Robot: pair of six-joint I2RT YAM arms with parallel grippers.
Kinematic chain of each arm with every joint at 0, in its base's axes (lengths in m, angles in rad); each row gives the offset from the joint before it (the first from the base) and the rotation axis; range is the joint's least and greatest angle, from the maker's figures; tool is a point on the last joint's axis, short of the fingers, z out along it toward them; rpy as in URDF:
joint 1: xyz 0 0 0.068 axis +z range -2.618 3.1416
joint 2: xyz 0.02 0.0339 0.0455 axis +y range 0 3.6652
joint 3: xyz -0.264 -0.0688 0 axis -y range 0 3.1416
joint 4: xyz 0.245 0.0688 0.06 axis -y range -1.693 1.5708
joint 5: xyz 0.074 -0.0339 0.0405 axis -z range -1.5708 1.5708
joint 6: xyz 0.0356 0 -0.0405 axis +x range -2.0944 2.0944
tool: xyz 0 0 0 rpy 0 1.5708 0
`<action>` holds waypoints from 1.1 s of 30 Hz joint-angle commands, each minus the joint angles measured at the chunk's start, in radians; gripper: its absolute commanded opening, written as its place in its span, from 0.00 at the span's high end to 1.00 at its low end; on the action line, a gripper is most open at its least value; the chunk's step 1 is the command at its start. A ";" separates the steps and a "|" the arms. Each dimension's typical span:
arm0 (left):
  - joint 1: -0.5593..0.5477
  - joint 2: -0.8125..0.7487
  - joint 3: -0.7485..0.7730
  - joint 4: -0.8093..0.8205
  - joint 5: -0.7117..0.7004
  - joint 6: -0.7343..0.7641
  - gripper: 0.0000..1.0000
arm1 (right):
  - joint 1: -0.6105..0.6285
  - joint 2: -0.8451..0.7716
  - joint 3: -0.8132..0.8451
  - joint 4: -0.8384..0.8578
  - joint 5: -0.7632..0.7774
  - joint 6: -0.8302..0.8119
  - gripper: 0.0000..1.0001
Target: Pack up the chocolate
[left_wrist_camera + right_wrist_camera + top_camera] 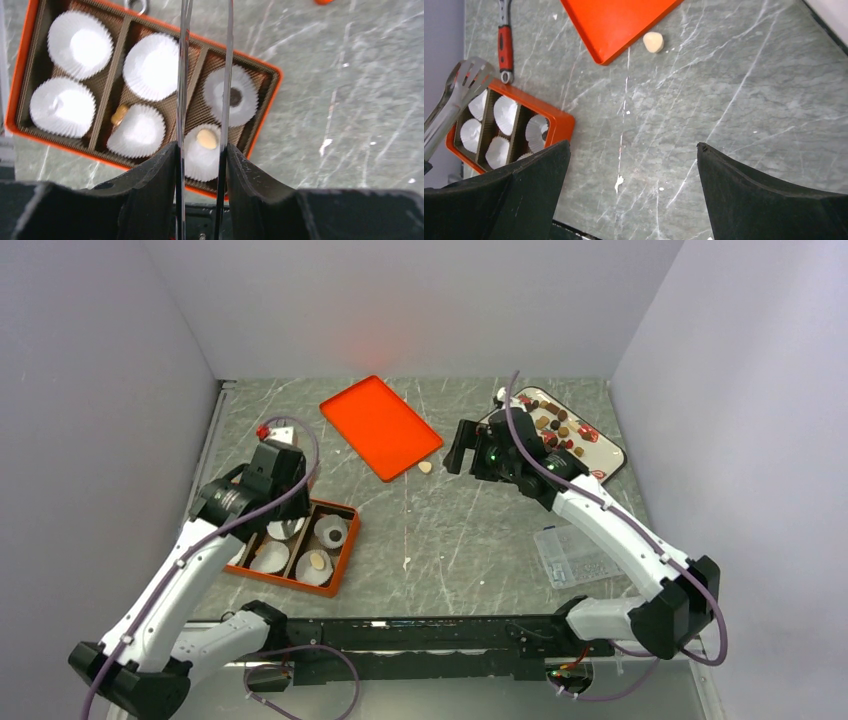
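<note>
**Item 1.** The left gripper [201, 152] is clamping a pair of slotted steel tongs [183, 75]. Their blades are standing narrowly apart and seem to be carrying nothing. They are hanging over the orange three-cell box [272, 95], probably because its white pleated paper cups [80, 45] are too tight for the fingers.

**Item 2.** The right gripper [633, 145] is gaping wide and empty, hovering over the grey marbled table [749, 100].

**Item 3, chocolate.**
- A dark brown round piece [235, 97] is sitting in one cup.
- A tan oval piece [206, 139] is lying in the neighbouring cup.
- A stray tan piece [119, 114] is lying outside its cup and probably needs reseating.
- A loose tan piece [653, 42] is resting just beside the flat orange lid [619, 22].
- The assorted brown pieces [556, 427] are waiting on the white strawberry-print tray [612, 455].
</note>
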 commanded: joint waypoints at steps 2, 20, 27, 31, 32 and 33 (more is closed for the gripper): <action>-0.026 0.120 0.129 0.189 0.099 0.089 0.56 | 0.000 -0.120 -0.001 -0.018 0.142 0.021 0.00; -0.264 0.769 0.607 0.561 0.268 0.263 0.54 | -0.004 -0.386 0.026 -0.201 0.507 0.155 0.00; -0.353 0.937 0.711 0.697 0.319 0.332 0.53 | -0.003 -0.442 0.062 -0.223 0.545 0.156 0.00; -0.409 1.050 0.799 0.736 0.334 0.407 0.52 | -0.003 -0.456 0.084 -0.237 0.551 0.139 0.00; -0.420 1.075 0.826 0.740 0.339 0.424 0.51 | -0.004 -0.456 0.090 -0.243 0.551 0.136 0.00; -0.430 1.105 0.853 0.742 0.342 0.438 0.51 | -0.003 -0.456 0.095 -0.246 0.550 0.132 0.00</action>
